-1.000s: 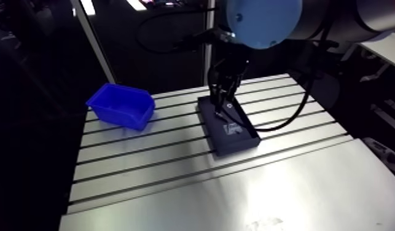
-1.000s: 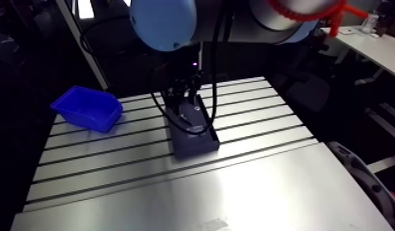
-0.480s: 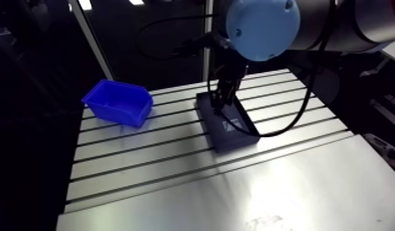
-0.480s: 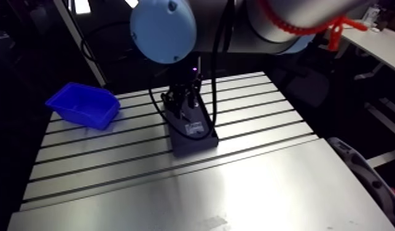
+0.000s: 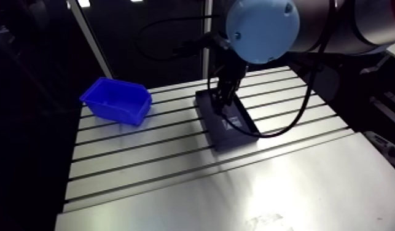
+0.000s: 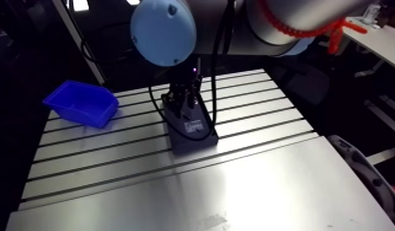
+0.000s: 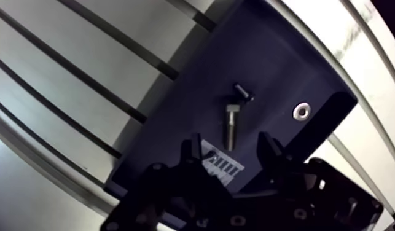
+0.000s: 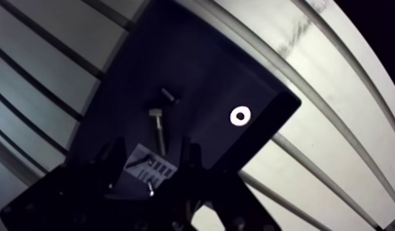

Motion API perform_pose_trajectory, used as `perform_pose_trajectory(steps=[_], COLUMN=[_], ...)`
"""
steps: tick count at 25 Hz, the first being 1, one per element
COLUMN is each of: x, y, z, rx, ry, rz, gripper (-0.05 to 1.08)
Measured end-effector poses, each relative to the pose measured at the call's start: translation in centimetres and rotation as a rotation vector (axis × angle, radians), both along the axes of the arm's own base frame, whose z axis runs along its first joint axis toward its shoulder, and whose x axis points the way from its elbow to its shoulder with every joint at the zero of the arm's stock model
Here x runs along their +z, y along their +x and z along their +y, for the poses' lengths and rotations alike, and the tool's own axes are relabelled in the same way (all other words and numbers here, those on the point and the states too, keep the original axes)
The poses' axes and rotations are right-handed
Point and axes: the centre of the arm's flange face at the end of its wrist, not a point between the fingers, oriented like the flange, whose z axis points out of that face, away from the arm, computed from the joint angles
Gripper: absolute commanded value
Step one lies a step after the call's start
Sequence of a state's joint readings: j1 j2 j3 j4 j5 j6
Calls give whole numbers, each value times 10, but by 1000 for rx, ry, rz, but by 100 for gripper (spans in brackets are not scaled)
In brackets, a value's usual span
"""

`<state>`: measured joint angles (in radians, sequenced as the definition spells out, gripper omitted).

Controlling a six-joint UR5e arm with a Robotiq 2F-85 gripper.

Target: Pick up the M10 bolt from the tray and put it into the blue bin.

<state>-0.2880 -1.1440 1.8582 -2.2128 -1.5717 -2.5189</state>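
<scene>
Lying flat in dark tray (image 7: 279, 67): slim silvery bolt (image 7: 231, 126).

Bright glare across silvery table (image 5: 267, 178)

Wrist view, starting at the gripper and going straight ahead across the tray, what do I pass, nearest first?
Open gripper → white label between its fingers → silver bolt → short dark bolt → bare tray floor. The washer lies off to the side, so it is left out.
</scene>
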Motion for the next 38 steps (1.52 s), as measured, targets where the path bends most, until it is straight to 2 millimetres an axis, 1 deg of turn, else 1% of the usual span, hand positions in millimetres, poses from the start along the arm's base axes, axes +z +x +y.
perform_pose_trajectory(steps=[4,6,8,18,21,23,28,31,35,38], x=[-4,-6,-7,-8,-9,-9,-12,-13,-13,-13], y=[-1,-1,-2,-2,-2,-2,-3,-3,-4,-4], z=[1,1,1,1,1,1,1,1,1,1], rx=[-1,-2,-2,1,1,1,2,2,2,2], ry=[0,0,0,0,0,0,-1,-1,-1,-1], rz=[1,1,0,-1,-2,-3,-7,-8,-8,-8], gripper=[45,48,49,55,56,58,59,63,63,67])
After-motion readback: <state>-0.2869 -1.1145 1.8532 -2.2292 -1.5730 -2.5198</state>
